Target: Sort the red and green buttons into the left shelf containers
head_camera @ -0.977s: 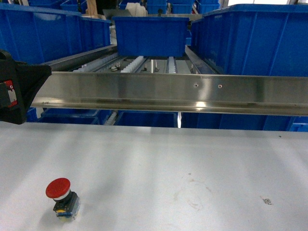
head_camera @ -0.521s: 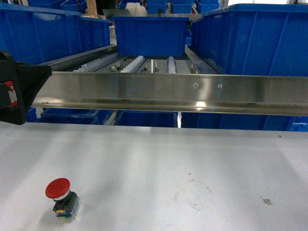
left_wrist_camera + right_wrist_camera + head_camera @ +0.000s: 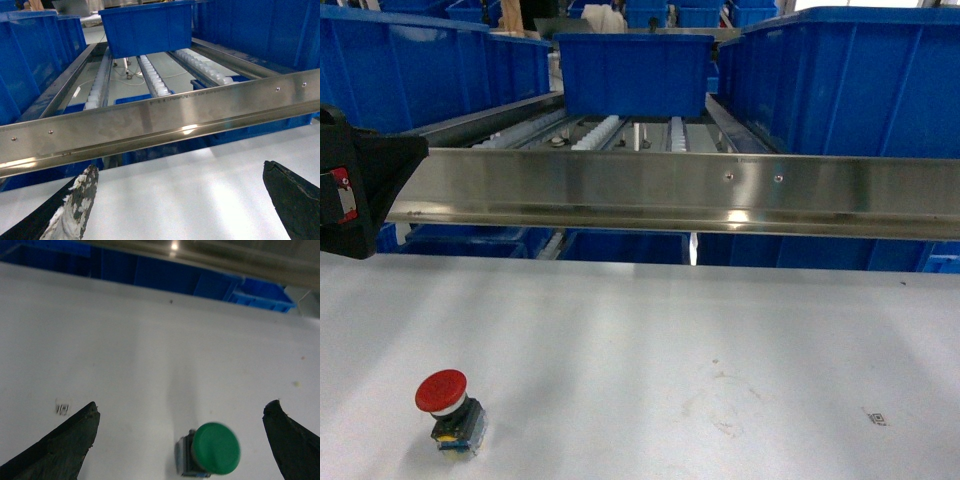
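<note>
The red button (image 3: 442, 404) stands upright on the white table (image 3: 650, 330) at the front left, well apart from both grippers. The green button (image 3: 214, 450) shows only in the right wrist view, resting on the table between the spread fingers of my right gripper (image 3: 183, 405), which is open and not touching it. My left gripper (image 3: 179, 167) is open over bare table just before the steel rail (image 3: 165, 117), with nothing between its fingers. Blue containers (image 3: 410, 70) sit on the shelf's left side behind the rail.
A long steel rail (image 3: 670, 190) fronts the roller shelf across the table's far edge. A blue tub (image 3: 635, 72) sits mid-shelf on the rollers and a larger one (image 3: 850, 80) at right. More blue bins (image 3: 620, 246) lie below the rail.
</note>
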Tool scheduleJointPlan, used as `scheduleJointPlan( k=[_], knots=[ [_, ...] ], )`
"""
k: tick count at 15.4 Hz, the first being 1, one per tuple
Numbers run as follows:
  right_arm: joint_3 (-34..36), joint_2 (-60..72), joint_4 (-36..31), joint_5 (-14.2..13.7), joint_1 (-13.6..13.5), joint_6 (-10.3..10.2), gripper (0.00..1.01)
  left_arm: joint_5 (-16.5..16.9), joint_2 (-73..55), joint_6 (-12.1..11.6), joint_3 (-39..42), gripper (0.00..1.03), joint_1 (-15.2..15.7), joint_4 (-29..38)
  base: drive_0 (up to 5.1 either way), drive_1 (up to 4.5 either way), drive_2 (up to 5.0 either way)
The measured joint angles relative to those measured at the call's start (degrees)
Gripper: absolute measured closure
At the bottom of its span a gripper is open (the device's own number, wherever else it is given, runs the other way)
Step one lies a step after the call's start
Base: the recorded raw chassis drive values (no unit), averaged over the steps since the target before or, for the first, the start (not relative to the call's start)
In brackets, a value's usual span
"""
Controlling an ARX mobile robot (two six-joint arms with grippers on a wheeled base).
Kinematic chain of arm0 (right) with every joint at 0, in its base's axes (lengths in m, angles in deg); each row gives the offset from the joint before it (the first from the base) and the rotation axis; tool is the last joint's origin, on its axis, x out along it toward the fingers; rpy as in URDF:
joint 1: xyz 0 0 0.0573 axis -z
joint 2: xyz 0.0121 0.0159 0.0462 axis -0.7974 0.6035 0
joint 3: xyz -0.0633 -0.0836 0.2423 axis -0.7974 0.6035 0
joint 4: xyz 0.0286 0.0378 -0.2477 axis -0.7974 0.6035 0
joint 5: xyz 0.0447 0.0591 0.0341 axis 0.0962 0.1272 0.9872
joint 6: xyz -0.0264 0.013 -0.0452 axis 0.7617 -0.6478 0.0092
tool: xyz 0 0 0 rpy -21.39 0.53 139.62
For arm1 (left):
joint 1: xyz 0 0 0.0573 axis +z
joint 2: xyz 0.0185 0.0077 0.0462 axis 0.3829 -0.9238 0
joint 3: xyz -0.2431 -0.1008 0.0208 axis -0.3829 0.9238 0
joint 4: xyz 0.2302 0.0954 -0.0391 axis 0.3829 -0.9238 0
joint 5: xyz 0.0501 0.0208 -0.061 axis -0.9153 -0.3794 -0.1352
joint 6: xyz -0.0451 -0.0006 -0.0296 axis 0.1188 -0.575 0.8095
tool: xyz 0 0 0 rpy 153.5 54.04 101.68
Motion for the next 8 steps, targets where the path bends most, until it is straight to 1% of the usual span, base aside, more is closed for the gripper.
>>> scheduleJointPlan(
  k=[4,5,6,8],
  knots=[
    [-0.13,-0.77,-0.02,-0.22,0.02,0.04,0.03,0.02,0.0,0.0,0.0,0.05,-0.02,0.0,0.0,0.0,0.0],
    [-0.13,-0.77,0.0,-0.26,0.02,0.2,0.03,0.0,0.0,0.0,0.0,0.05,0.0,0.0,0.0,0.0,0.0],
    [-0.13,-0.28,-0.63,-0.52,-0.04,0.98,0.03,0.0,0.0,0.0,0.0,0.05,0.0,-0.02,0.0,0.0,0.0],
    [-0.35,-0.31,-0.24,-1.22,-0.44,1.11,0.03,0.0,0.0,0.0,0.0,0.05,0.0,0.0,0.0,0.0,0.0]
  ],
)
